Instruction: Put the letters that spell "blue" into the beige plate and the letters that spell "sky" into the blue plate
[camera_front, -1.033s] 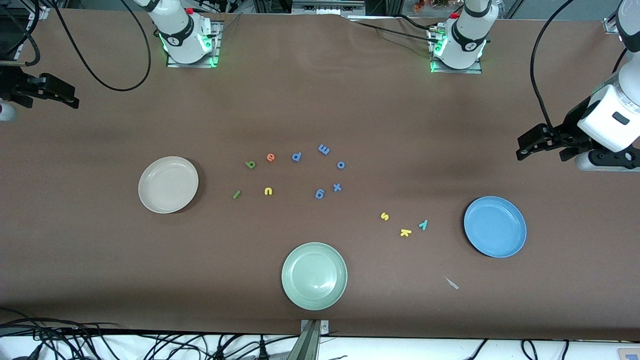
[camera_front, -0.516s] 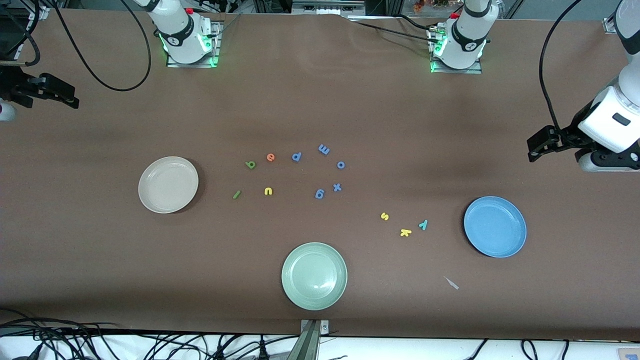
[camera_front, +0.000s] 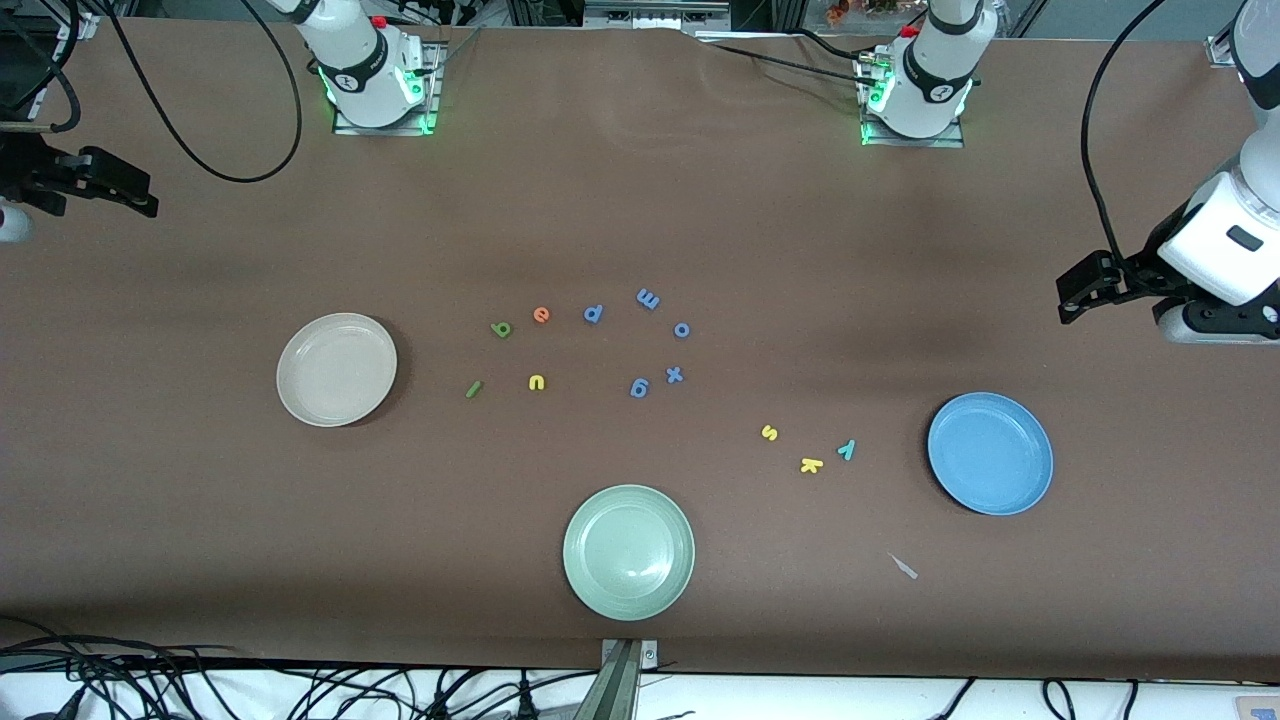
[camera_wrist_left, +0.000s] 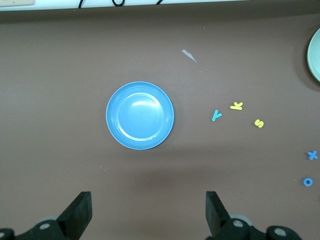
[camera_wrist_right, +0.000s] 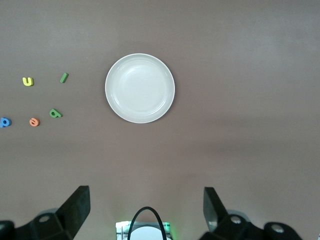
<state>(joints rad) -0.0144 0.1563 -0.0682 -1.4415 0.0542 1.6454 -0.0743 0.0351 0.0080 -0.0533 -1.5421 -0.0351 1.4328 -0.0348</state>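
The left gripper (camera_wrist_left: 147, 212) hangs with fingers (camera_wrist_left: 80, 212) spread wide and empty, high over the table's left-arm end; the round sky-blue plate (camera_wrist_left: 140, 116) lies bare ahead of its fingertips, with the teal foam "y" (camera_wrist_left: 216, 115), yellow foam "k" (camera_wrist_left: 236, 106) and yellow foam "s" (camera_wrist_left: 259, 123) beside the plate; the right gripper (camera_wrist_right: 145, 210) waits likewise, released and empty, its fingers framing the round cream-beige plate (camera_wrist_right: 140, 88), also bare; beside that plate sit the thin green "l" bar (camera_wrist_right: 63, 77), yellow "u" (camera_wrist_right: 28, 81), green "b" (camera_wrist_right: 55, 113) and orange "e" (camera_wrist_right: 34, 121).
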